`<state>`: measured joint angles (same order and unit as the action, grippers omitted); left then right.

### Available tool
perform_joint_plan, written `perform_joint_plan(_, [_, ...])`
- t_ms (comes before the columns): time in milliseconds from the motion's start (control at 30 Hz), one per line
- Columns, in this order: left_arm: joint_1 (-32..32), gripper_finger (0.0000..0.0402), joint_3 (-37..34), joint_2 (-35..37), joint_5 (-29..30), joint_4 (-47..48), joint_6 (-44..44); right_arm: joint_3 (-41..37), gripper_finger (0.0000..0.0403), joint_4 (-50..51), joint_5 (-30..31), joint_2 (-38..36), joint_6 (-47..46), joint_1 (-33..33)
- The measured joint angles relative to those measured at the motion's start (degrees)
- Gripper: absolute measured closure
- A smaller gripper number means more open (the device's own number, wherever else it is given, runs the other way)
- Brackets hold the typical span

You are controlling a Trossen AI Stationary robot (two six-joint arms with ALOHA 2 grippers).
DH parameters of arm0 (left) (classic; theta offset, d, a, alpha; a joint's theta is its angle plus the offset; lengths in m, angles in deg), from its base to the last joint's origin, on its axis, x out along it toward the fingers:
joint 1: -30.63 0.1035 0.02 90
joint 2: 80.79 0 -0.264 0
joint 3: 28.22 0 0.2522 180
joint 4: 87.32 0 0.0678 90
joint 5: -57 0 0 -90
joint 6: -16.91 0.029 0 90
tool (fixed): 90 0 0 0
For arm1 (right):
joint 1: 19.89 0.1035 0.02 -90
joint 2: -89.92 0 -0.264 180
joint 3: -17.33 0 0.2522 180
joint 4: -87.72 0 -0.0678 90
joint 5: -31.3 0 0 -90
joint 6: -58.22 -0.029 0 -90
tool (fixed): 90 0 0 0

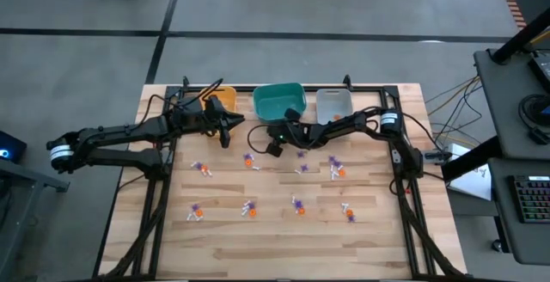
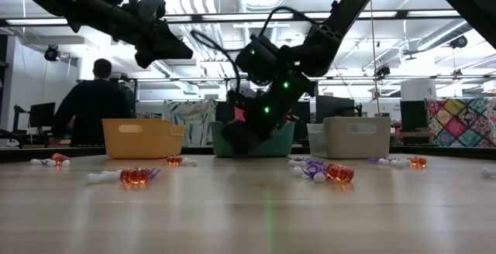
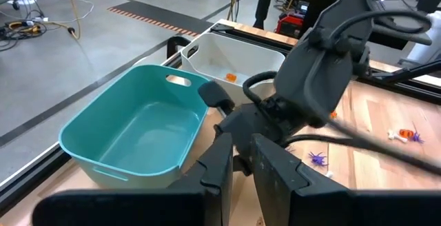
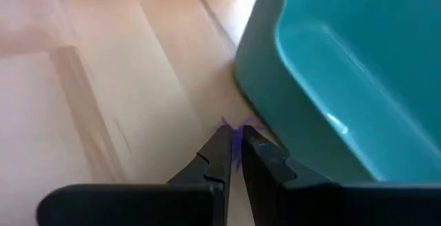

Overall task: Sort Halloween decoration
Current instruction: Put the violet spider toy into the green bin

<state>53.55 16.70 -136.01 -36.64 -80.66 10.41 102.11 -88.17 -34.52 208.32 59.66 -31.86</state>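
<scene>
Left gripper [image 1: 225,133] is hovering with fingers together, empty, beside the yellow bin [image 1: 220,98]. Right gripper [image 4: 234,143] is pinching a purple trinket [image 4: 236,133] against the table [image 1: 275,239] beside the teal bin [image 1: 277,99]. Remaining trinkets [image 1: 296,205] are lying scattered mid-table.

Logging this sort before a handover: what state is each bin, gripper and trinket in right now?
teal bin: upright, looks empty
grey bin: upright, one orange trinket inside
yellow bin: upright
left gripper: shut, empty
right gripper: shut on purple trinket beside teal bin
other trinkets: scattered on table
</scene>
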Motion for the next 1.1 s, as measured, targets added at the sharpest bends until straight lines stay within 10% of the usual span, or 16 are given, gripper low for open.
perform_joint_plan(1100, [-7.6,0.0365,0.0,-8.6,-0.4,-4.0,-1.5,-5.0,0.0377,21.3,-18.7,-20.6,-0.2,2.9])
